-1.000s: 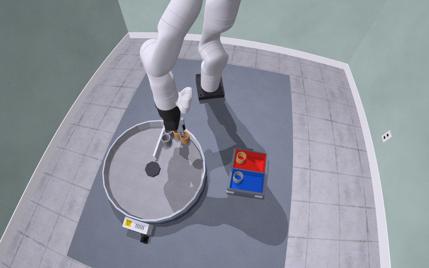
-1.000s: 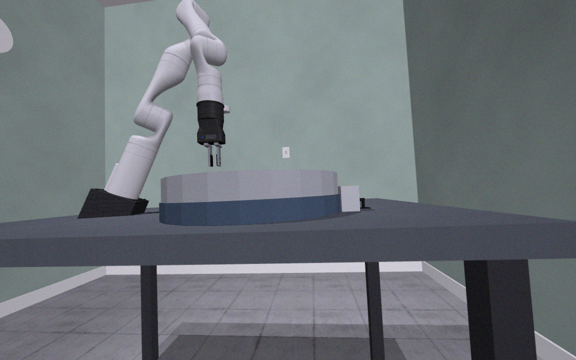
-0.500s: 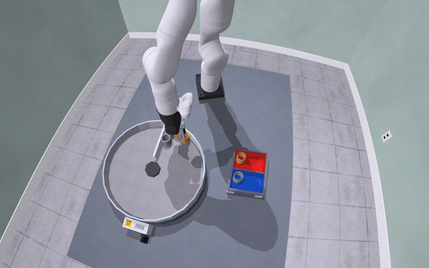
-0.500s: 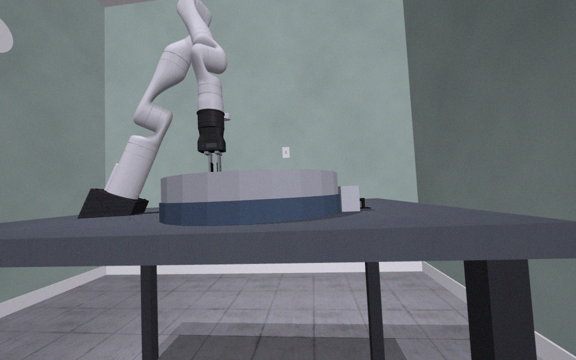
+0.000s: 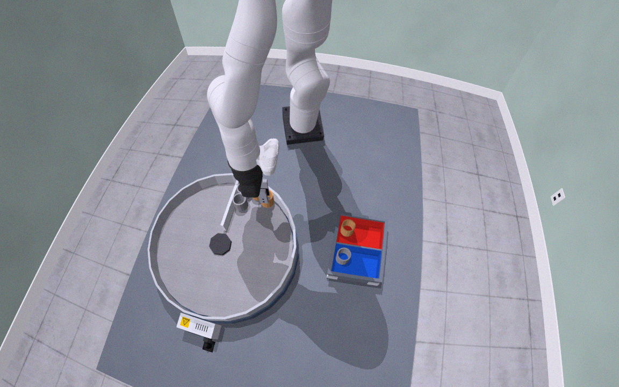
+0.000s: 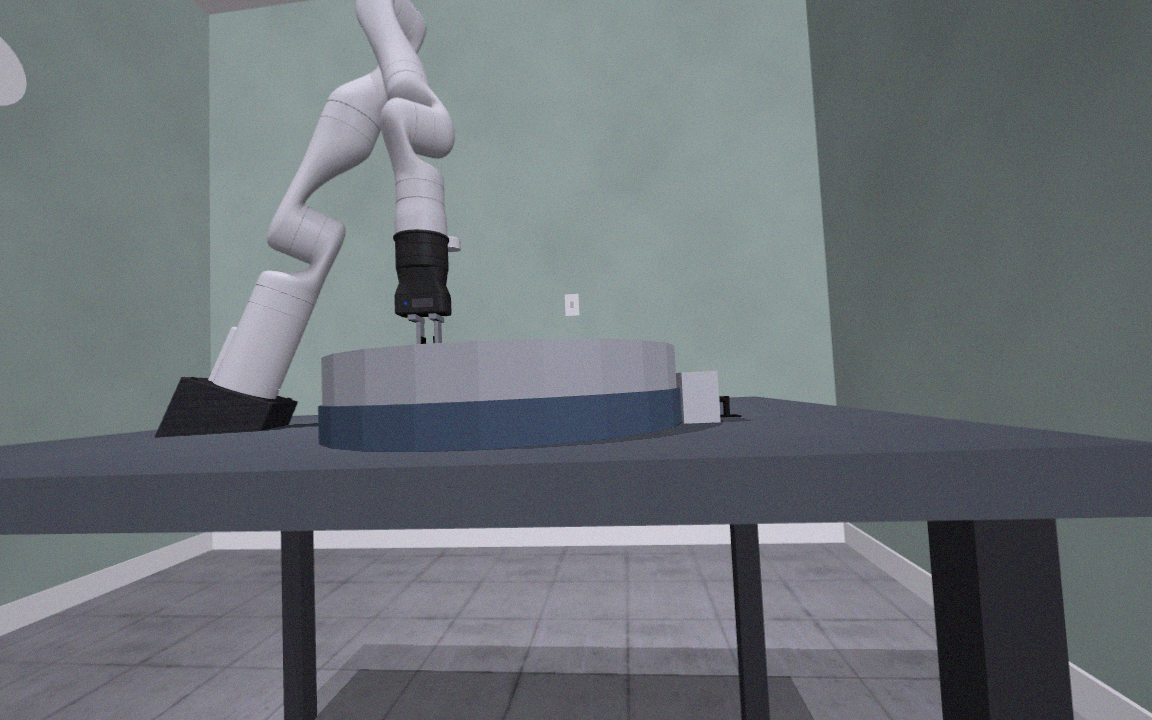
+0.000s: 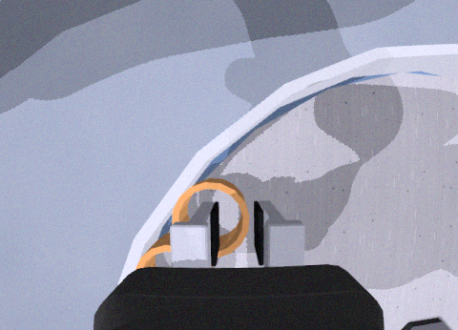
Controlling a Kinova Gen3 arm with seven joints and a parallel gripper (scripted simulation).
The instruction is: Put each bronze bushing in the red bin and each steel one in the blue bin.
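Observation:
My gripper (image 5: 259, 198) hangs low over the far rim of the turntable (image 5: 222, 248), its fingers partly open and gripping nothing. In the wrist view the gripper (image 7: 236, 235) straddles the near wall of a bronze bushing, with the left finger over the ring's hole. A second bronze bushing (image 7: 153, 257) peeks out at the lower left. In the overhead view a bronze bushing (image 5: 268, 201) shows just right of the fingers and a steel bushing (image 5: 239, 202) just left. From the side view the fingertips (image 6: 430, 338) dip to the turntable's rim height.
The red bin (image 5: 360, 231) holds a bronze bushing (image 5: 349, 225) and the blue bin (image 5: 355, 261) holds a steel bushing (image 5: 343, 260), right of the turntable. A white bar (image 5: 229, 209) runs from the rim toward the dark hub (image 5: 220, 244). The arm's base (image 5: 302, 130) stands behind.

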